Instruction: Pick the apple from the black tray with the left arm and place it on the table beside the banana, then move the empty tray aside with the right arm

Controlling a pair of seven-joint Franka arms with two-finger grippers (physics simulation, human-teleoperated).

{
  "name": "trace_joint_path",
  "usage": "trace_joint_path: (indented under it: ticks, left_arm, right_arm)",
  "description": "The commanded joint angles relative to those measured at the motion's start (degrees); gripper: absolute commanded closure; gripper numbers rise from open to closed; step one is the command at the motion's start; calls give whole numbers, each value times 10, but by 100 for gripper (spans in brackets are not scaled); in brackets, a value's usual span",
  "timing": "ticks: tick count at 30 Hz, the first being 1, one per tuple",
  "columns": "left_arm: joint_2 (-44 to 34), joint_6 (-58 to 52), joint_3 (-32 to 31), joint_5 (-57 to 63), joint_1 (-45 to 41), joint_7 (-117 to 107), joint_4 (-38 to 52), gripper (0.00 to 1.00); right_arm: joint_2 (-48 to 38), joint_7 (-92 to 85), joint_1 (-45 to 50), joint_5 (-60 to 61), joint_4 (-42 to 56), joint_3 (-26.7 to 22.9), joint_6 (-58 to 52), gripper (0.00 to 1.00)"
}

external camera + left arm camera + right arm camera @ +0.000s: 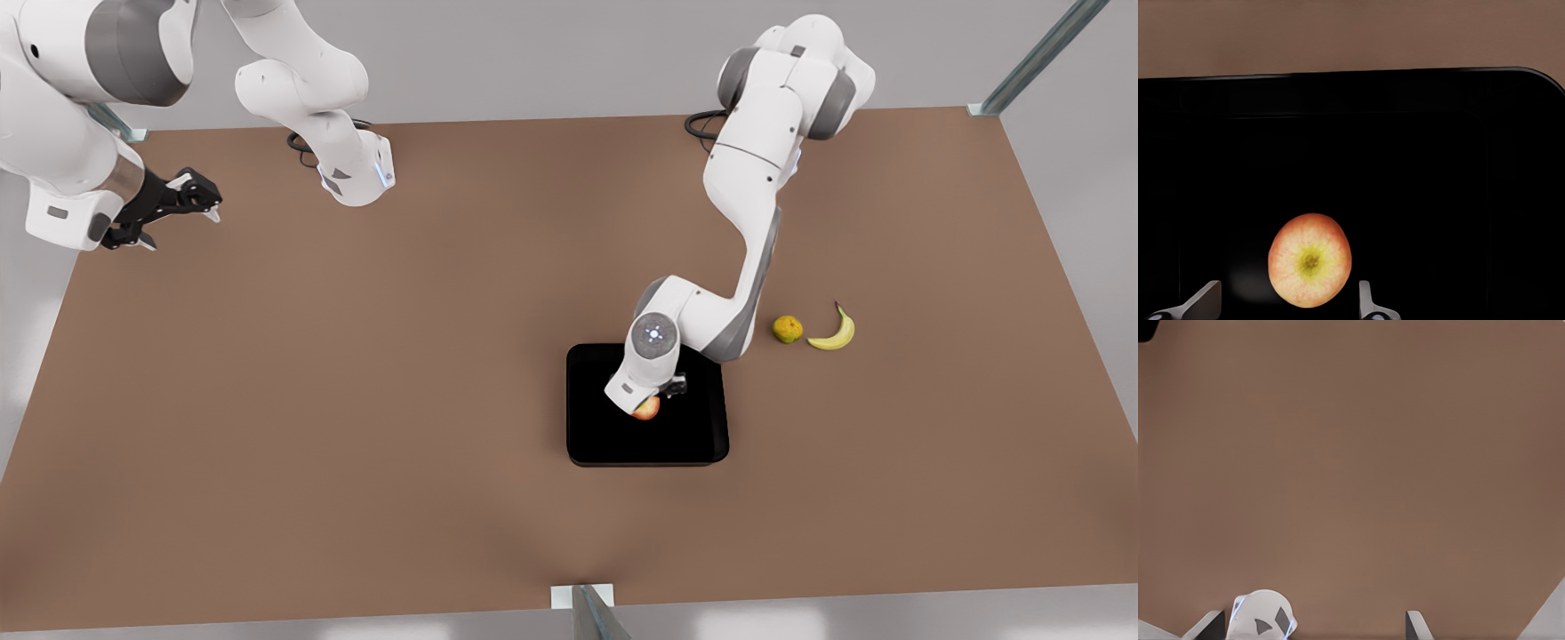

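The reddish-yellow apple (pixel 647 408) lies on the black tray (pixel 605 427) near the table's (pixel 356 400) middle. My left gripper (pixel 655 397) hangs just over it, on the arm at the front view's right. In the left wrist view the apple (pixel 1310 260) sits on the tray (pixel 1438 200) between the fingertips (pixel 1205 301) of the open left gripper (pixel 1286 307), which do not touch it. The banana (pixel 834 333) rests on the table to the tray's right. My right gripper (pixel 182 222) waits open in the air at the front view's far left, above bare table (pixel 1351 467), with nothing between its fingers (pixel 1411 623).
A lumpy yellow-green fruit (pixel 787 329) lies just left of the banana, between it and the tray. The right arm's white base (pixel 356 173) stands at the back left and is also in the right wrist view (pixel 1261 623). Metal posts stand at the table's back corners and the middle of its front edge.
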Motion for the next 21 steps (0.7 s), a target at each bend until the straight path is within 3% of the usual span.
trace_joint_path:
  ticks: [1,4,21]
  left_arm:
    - [7,52,-1,9,-2,-63,-2,0]
    - [14,99,-1,7,-2,-63,-34,0]
    - [41,123,3,16,1,-52,-36,0]
  right_arm:
    - [-1,-10,-5,0,0,1,0,0]
    - [-1,-11,-3,0,0,3,2,0]
    - [1,-12,-3,-3,0,4,2,0]
